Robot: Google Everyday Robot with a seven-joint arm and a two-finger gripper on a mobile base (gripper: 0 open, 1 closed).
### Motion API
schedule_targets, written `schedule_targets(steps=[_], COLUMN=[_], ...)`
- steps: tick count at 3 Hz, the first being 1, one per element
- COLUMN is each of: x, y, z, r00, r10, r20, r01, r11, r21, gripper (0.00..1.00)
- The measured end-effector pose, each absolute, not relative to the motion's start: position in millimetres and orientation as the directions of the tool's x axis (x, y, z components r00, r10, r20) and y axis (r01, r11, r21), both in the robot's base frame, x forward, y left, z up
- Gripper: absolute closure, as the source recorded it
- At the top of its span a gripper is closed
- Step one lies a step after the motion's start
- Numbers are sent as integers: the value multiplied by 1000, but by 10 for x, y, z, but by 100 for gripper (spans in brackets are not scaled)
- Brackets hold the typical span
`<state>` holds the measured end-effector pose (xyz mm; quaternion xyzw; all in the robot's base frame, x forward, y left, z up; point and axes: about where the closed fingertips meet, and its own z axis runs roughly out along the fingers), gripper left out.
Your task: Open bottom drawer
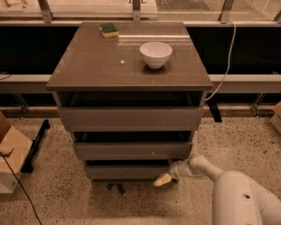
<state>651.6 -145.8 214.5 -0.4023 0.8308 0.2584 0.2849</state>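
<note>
Looks like a robotics lab or test area in an office building, not anyone's home. The grey-brown three-drawer cabinet [96, 66] stands by itself on a speckled terrazzo floor [57, 193], with a row of metal railing posts [45, 9] and a long dark recess behind it. A white cable [226, 61] hangs loose at the back right, and a brown cardboard box [11, 154] sits on the floor at left. A white ceramic bowl [156, 53] and a green-and-yellow sponge [109, 30] sit on top. The white robot arm's gripper [163, 179] is down low by the right end of the bottom drawer [127, 171].
</note>
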Motion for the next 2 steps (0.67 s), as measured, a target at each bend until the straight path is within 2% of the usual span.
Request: schedule_targets(steps=[2], x=[6543], y=[-1506], z=[2047], r00=[-536], r10=[-509], r20=[-674], r01=[-806], r11=[545], r21=[231], gripper=[48])
